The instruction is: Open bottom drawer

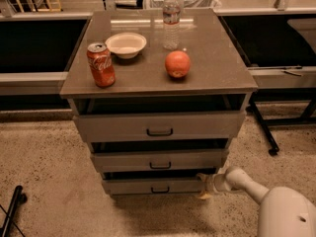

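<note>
Drawer: bottom drawer (133, 185), lowest of three, by the floor.
Gripper: gripper (204, 183) at its right end; it is about half open and closing.
Pull: we'd draw straight nearward, evenly.

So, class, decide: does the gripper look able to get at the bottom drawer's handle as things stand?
Probably yes. The gripper sits by the right end of the bottom drawer, level with its handle, and nothing stands between them.

High, fairly near frontal view down onto cabinet (212, 70), jaws lower right beside bottom drawer (133, 186).
</note>
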`<action>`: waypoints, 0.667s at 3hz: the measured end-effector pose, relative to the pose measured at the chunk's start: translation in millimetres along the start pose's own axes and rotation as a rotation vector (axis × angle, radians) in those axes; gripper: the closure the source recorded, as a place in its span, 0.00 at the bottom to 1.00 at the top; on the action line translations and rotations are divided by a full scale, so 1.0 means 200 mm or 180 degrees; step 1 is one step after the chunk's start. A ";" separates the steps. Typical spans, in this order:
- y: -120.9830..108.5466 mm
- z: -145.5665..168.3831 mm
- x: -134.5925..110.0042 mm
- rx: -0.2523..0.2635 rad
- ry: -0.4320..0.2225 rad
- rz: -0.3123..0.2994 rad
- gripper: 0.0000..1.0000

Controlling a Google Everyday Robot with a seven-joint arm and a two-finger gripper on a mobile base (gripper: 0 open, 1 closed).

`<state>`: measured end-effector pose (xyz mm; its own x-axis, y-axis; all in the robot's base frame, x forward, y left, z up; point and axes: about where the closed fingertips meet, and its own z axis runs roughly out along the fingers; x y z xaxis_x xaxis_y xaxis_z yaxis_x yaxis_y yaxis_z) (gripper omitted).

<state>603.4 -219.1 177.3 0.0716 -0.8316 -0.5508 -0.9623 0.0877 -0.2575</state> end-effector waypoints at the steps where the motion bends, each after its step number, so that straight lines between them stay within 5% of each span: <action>1: 0.00 0.00 0.00 0.0000 0.0000 0.0000 0.73; 2: 0.00 0.00 0.00 0.0000 0.0000 0.0000 0.96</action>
<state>603.4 -219.0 177.3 0.0716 -0.8315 -0.5509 -0.9623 0.0876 -0.2574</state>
